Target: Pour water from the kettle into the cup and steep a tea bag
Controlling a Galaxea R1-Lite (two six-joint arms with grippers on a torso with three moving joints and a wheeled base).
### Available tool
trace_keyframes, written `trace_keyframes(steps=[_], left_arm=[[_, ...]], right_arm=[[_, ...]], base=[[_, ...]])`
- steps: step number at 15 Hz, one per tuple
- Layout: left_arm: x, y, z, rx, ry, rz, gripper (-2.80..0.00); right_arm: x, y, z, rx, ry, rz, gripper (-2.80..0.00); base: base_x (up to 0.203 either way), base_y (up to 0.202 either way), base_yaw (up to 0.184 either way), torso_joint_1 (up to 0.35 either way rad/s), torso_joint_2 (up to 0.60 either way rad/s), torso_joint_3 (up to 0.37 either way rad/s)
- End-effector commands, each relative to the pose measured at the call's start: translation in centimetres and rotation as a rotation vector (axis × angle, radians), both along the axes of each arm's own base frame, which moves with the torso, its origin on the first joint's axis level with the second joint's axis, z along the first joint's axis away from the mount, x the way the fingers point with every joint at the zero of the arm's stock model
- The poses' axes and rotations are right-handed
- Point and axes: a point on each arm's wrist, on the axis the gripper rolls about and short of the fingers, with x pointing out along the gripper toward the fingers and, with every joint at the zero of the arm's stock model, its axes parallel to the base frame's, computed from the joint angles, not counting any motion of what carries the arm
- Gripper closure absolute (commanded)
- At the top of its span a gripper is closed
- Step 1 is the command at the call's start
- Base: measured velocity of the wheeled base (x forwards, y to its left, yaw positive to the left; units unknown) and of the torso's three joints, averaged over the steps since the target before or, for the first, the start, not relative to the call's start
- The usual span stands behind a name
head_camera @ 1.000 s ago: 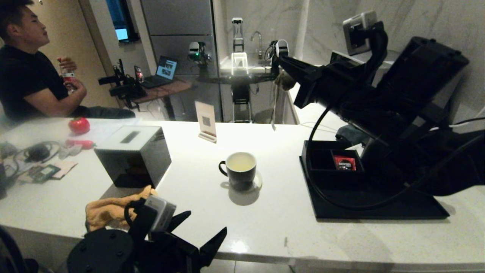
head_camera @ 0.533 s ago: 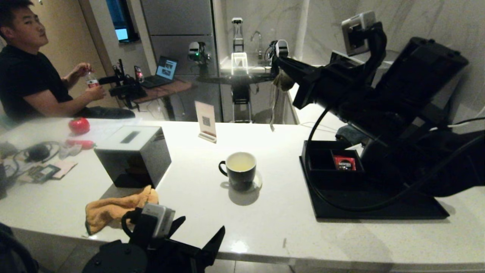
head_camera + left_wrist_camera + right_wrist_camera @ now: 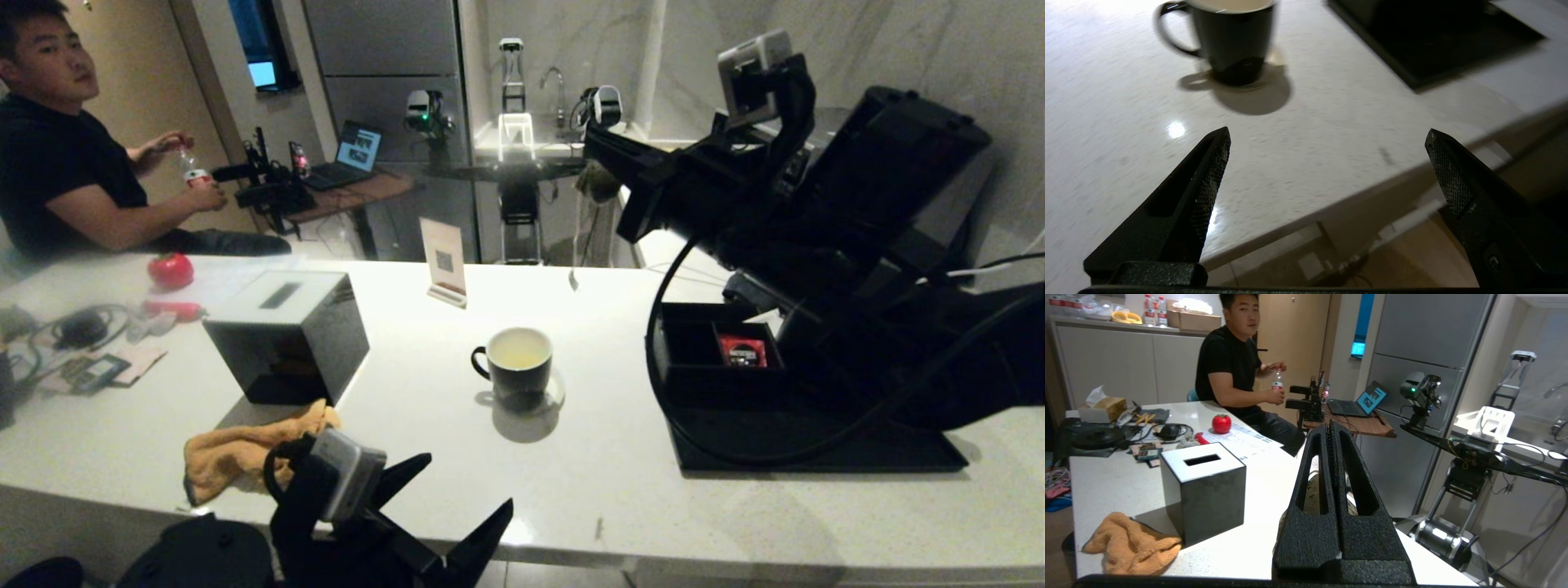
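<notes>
The tea bag (image 3: 598,181) hung pinched between the closed fingers of my right gripper (image 3: 591,140), its string trailing down to the white tag (image 3: 574,280). Against the earlier frames, this gripper had shifted toward my left and the tag had swung with it. The bag remained high above the counter (image 3: 571,482), beyond the cup (image 3: 518,365) and not over it. The cup stood on the counter nearer to me than my right gripper, holding pale yellowish water (image 3: 519,352), its handle toward my left. My left gripper (image 3: 461,498) hovered at the counter's near edge, short of the cup, fingers (image 3: 1208,183) spread wide and holding nothing; it had advanced slightly. The black tray (image 3: 816,445) lay beneath my right arm.
</notes>
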Motion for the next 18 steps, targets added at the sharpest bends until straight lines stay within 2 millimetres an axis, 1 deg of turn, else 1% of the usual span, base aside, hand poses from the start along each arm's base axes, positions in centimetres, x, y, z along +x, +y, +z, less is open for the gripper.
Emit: trace_keyframes(steps=[1, 4, 5, 8, 11, 16, 18], left_arm=[[-0.1, 0.0, 0.8, -0.050, -0.041, -0.028, -2.80], [0.1, -0.5, 1.1, -0.070, -0.040, -0.132, -2.80], [0.3, -0.6, 1.0, -0.070, -0.037, -0.143, -2.80], [1.7, -0.6, 1.3, -0.095, -0.046, -0.170, -2.80], [3.9, -0.5, 1.8, -0.122, -0.074, -0.143, -2.80], [8.2, 0.8, 1.6, -0.101, -0.120, -0.104, -2.80], [9.5, 1.0, 1.6, -0.105, -0.130, -0.098, -2.80]], right_arm=[[-0.2, 0.3, -0.1, 0.000, -0.004, 0.010, 0.00], [-0.5, 1.1, -0.4, -0.004, 0.005, 0.038, 0.00], [-0.5, 1.4, -0.6, -0.008, 0.010, 0.047, 0.00], [-1.5, 2.9, -0.6, -0.011, 0.016, 0.100, 0.00], [-2.0, 3.8, -0.9, -0.018, 0.023, 0.128, 0.00], [-2.4, 4.2, -1.2, -0.023, 0.030, 0.144, 0.00], [-2.8, 4.6, -1.3, -0.026, 0.032, 0.161, 0.00]], base=[[0.000, 0.000, 0.000, 0.000, 0.00, 0.000], [0.000, 0.000, 0.000, 0.000, 0.00, 0.000], [0.000, 0.000, 0.000, 0.000, 0.00, 0.000], [0.000, 0.000, 0.000, 0.000, 0.00, 0.000], [0.000, 0.000, 0.000, 0.000, 0.00, 0.000], [0.000, 0.000, 0.000, 0.000, 0.00, 0.000], [0.000, 0.000, 0.000, 0.000, 0.00, 0.000]])
